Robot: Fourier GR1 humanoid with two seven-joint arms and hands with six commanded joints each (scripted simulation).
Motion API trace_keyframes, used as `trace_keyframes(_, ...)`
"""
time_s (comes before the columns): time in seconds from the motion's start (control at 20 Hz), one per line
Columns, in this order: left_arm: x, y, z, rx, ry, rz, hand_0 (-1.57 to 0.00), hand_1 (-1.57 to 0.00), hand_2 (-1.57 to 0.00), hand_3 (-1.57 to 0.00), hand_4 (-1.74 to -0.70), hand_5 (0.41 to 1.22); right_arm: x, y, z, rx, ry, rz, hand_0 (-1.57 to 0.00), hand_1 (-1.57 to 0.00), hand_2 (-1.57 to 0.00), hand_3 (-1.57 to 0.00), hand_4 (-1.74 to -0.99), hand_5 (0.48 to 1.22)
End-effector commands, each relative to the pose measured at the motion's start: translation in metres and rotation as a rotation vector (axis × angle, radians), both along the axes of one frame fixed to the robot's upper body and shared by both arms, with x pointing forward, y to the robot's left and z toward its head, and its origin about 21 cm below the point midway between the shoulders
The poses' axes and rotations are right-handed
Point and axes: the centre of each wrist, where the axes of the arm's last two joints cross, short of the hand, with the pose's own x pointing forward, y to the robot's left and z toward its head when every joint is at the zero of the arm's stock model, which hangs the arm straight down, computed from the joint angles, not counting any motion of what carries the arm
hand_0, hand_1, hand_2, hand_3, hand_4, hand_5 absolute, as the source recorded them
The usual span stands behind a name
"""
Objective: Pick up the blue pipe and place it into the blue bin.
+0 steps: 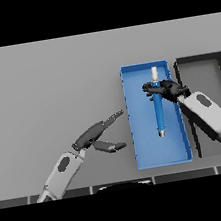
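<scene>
Plain grey bench [49,92] filling the whole view, matte and unmarked, evenly lit with soft shadows, a dark grey empty bin [200,75] by its right edge, dark tiled strip along the near edge

Blue bin [139,153] walls (low) hem the right robot hand [167,90]; left table [48,87] lies open

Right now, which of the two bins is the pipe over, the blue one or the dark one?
The blue bin, left of the dark bin. The right hand grips the blue pipe over it; the dark bin beside it holds nothing visible.
</scene>
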Motion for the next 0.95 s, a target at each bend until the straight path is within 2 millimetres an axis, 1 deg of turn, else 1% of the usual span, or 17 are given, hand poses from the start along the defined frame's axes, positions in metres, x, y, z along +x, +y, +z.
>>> trace_keyframes(0.0,0.000,0.001,0.001,-0.006,-0.005,0.001,0.00,0.00,0.00,0.00,-0.89,0.453,0.000,0.004,-0.004,-0.044,-0.018,0.027,-0.22,-0.19,-0.19,-0.15,-1.165,0.924)
trace_keyframes(0.05,0.001,0.001,0.002,-0.005,-0.003,0.001,0.00,0.00,0.00,0.00,-0.90,0.451,-0.001,0.007,-0.006,-0.079,-0.032,0.059,-0.17,-0.16,-0.15,-0.12,-1.149,0.887)
trace_keyframes(0.15,0.003,-0.002,0.003,-0.001,-0.001,-0.002,0.00,0.00,0.00,0.00,-0.90,0.450,-0.001,0.006,-0.009,-0.117,-0.063,0.078,-0.11,-0.10,-0.09,-0.08,-1.125,0.821)
trace_keyframes(0.25,0.000,0.001,-0.002,-0.001,0.006,-0.003,0.00,0.00,0.00,0.00,-0.91,0.455,-0.002,0.009,-0.014,-0.115,-0.079,0.074,-0.07,-0.06,-0.06,-0.05,-1.125,0.764)
trace_keyframes(0.3,0.001,-0.005,-0.002,0.002,0.009,-0.001,0.00,0.00,0.00,0.00,-0.91,0.457,0.000,0.006,-0.014,-0.128,-0.076,0.065,-0.06,-0.05,-0.05,-0.04,-1.124,0.738)
trace_keyframes(0.35,0.002,-0.004,-0.002,-0.003,0.001,0.004,0.00,0.00,0.00,0.00,-0.91,0.458,-0.001,0.004,-0.013,-0.153,-0.072,0.063,-0.04,-0.04,-0.04,-0.03,-1.124,0.717)
trace_keyframes(0.4,0.001,-0.005,0.001,-0.018,-0.008,-0.002,0.00,0.00,0.00,0.00,-0.91,0.459,-0.001,0.006,-0.014,-0.143,-0.078,0.061,-0.04,-0.03,-0.03,-0.02,-1.122,0.705)
trace_keyframes(0.45,0.001,-0.008,-0.001,-0.006,0.004,0.005,0.00,0.00,0.00,0.00,-0.91,0.460,0.002,0.002,-0.011,-0.122,-0.092,0.054,-0.03,-0.03,-0.02,-0.02,-1.120,0.702)
trace_keyframes(0.5,0.002,-0.004,0.000,-0.015,0.000,0.004,0.00,0.00,0.00,0.00,-0.92,0.462,0.001,0.001,-0.014,-0.115,-0.097,0.056,-0.02,-0.02,-0.02,-0.02,-1.119,0.695)
trace_keyframes(0.55,-0.001,0.000,-0.003,-0.017,0.003,0.003,0.00,0.00,0.00,0.00,-0.92,0.464,0.000,0.000,-0.015,-0.113,-0.096,0.054,-0.02,-0.02,-0.02,-0.01,-1.123,0.689)
trace_keyframes(0.6,0.000,-0.004,0.000,-0.015,-0.001,-0.002,0.00,0.00,0.00,0.00,-0.92,0.465,-0.001,0.003,-0.015,-0.122,-0.091,0.056,-0.01,-0.01,-0.01,-0.01,-1.127,0.680)
trace_keyframes(0.65,0.001,-0.002,-0.001,-0.013,0.004,0.006,0.00,0.00,0.00,0.00,-0.92,0.466,0.000,0.000,-0.014,-0.127,-0.090,0.058,-0.01,-0.01,-0.01,-0.01,-1.132,0.675)
trace_keyframes(0.75,0.002,-0.007,-0.003,-0.012,0.012,-0.004,0.00,0.00,0.00,0.00,-0.92,0.467,0.001,0.005,-0.014,-0.116,-0.099,0.072,-0.01,-0.01,-0.01,-0.01,-1.129,0.673)
trace_keyframes(0.9,-0.001,-0.006,-0.011,-0.012,0.023,-0.004,0.00,0.00,0.00,0.00,-0.92,0.468,0.000,0.002,-0.017,-0.091,-0.097,0.069,-0.01,-0.01,-0.01,-0.01,-1.129,0.677)
